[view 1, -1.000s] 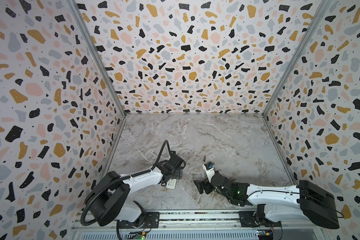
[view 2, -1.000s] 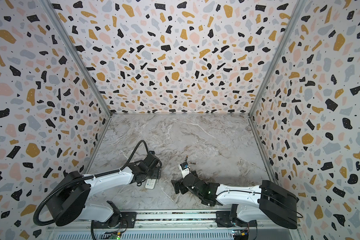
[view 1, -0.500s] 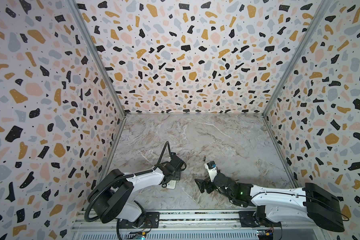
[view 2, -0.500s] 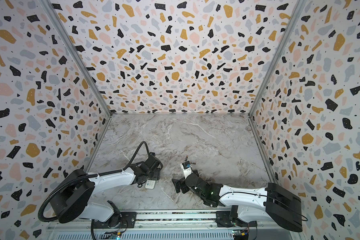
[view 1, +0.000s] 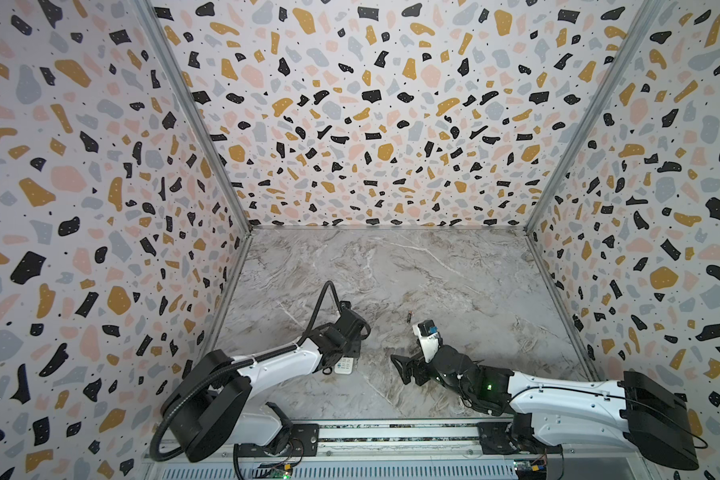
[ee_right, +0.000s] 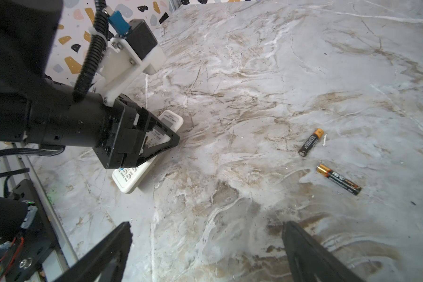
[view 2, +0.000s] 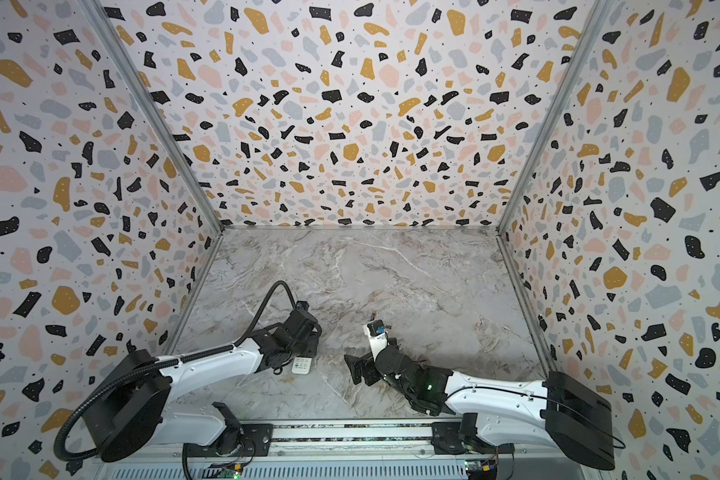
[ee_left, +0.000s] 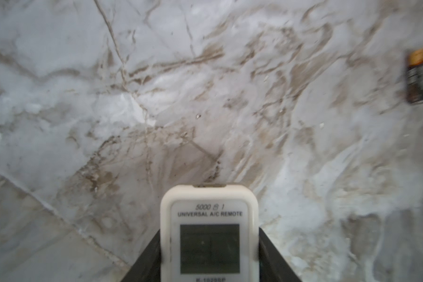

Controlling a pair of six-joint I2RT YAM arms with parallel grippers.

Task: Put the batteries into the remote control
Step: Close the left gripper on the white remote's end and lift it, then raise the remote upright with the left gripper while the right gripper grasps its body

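The left tool [ee_left: 209, 234] clamps the remote [ee_right: 132, 180] on the tabletop [ee_right: 230, 97], while the right tool [ee_right: 206, 224] hovers, jaws wide apart, near two batteries [ee_right: 311, 142].

left tool [ee_left: 209, 233] low, part closed, right tool [ee_right: 206, 225] spread wide

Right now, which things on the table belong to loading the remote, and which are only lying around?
For the job:
- remote control, face up
- one battery, loose on the marble
- other battery, loose beside it

Not for the job (I see no other loose thing, only the surroundings):
- marble table
- speckled walls
- arm rail
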